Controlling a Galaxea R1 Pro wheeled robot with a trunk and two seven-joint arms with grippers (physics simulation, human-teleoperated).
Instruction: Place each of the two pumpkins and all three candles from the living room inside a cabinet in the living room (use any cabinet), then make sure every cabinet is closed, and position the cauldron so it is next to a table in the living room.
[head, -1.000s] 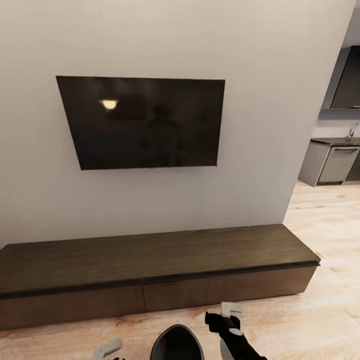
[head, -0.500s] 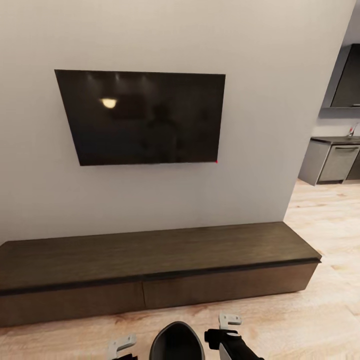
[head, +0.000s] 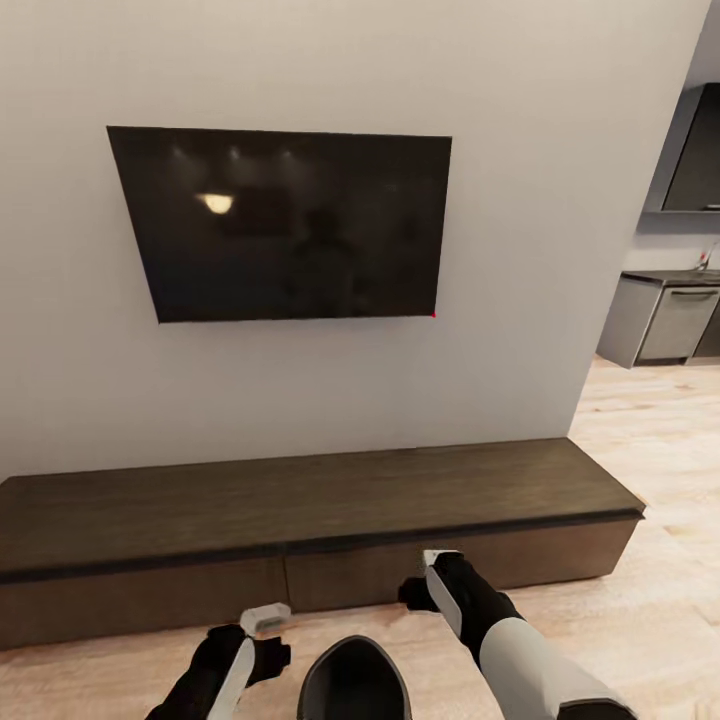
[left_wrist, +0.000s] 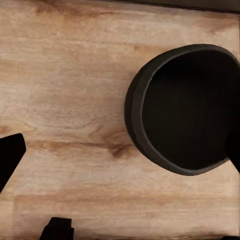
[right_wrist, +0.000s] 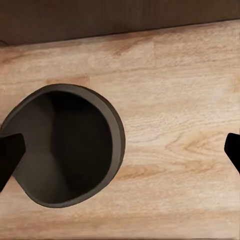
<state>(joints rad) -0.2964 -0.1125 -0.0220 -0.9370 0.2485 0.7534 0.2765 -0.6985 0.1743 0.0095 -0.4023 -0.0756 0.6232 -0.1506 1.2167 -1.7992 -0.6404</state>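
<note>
Hovering low over the wooden floor (head: 640, 600), my left jaws (head: 262, 622) sit just left of the cauldron (head: 354, 682); I cannot tell whether they are open or closed. That dark round cauldron stands on the floor between my two arms, mouth up and empty. My right jaws (head: 428, 580) are spread wide, gripping nothing, just right of it. Beyond, the cabinet (head: 300, 520) runs along the wall, drawer fronts flush, under a black TV (head: 285, 225).

— What do the arms look like?
— The right arm (head: 520, 650) has a smooth white shell and black joints.
— And the ends?
— Black wrists; the left gripper (head: 266, 620) and right gripper (head: 437, 572) have black fingers.
</note>
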